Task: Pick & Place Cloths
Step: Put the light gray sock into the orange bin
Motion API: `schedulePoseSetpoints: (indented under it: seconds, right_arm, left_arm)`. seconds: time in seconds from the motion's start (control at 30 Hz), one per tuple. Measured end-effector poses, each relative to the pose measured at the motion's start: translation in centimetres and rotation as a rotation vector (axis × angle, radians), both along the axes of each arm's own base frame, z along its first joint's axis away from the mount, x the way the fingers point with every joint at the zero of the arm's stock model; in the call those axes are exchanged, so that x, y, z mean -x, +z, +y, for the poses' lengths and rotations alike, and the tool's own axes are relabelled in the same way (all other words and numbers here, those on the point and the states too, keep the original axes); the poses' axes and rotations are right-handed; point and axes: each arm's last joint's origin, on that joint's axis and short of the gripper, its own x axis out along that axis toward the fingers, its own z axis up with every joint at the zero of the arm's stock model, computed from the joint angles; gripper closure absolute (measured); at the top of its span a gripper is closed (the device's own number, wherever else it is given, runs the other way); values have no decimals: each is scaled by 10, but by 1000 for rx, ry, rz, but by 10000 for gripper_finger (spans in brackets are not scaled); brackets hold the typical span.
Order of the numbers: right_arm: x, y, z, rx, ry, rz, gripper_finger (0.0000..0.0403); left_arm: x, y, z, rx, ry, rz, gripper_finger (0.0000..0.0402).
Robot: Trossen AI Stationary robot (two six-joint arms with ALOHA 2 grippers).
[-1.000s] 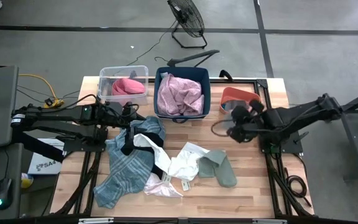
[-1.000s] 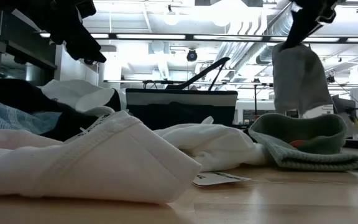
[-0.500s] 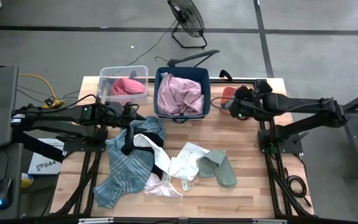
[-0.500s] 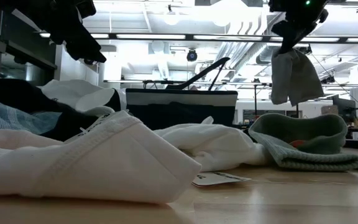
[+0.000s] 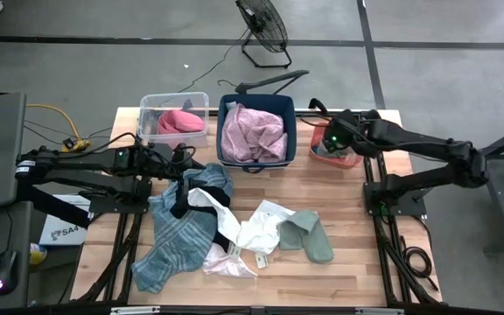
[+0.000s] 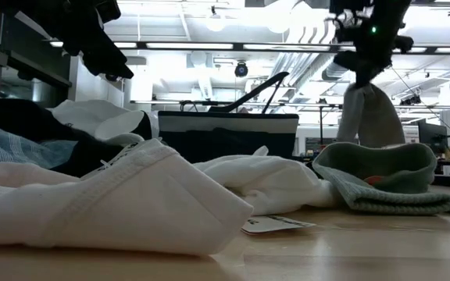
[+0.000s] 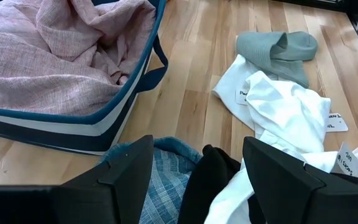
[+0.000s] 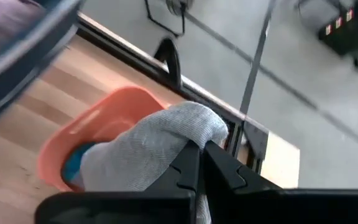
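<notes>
I have swung the right gripper out to the far right, and it now hangs over the orange bin — fingers pinched on a grey cloth. Release looks next. The left gripper waits spread wide and empty over the plaid cloth in the left pile.

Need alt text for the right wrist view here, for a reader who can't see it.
The right gripper is shut on a grey cloth, holding it above an orange bin that stands on the wooden table. Beyond the table's black frame lies grey floor, and the blurred rim of a blue bin crosses one corner.
</notes>
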Motion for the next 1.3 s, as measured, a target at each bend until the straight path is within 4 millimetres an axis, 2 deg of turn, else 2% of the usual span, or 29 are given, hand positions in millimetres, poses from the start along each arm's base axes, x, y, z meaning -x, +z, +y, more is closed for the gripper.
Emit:
schedulePoseSetpoints:
  seconds: [0.33, 0.7, 0.83, 1.3]
  right_arm:
    - [6, -39, -20, -89, -82, -70, 399]
    - [17, -75, -38, -216, -286, -311, 399]
    - [16, -90, -44, -286, -319, -361, 399]
    - [4, -144, -68, -343, -414, -244, 399]
  left_arm:
    - [0, 0, 0, 0, 0, 6, 158]
    - [0, 0, 0, 1, 0, 5, 158]
    - [0, 0, 0, 0, 0, 5, 158]
    - [1, -2, 0, 1, 0, 20, 158]
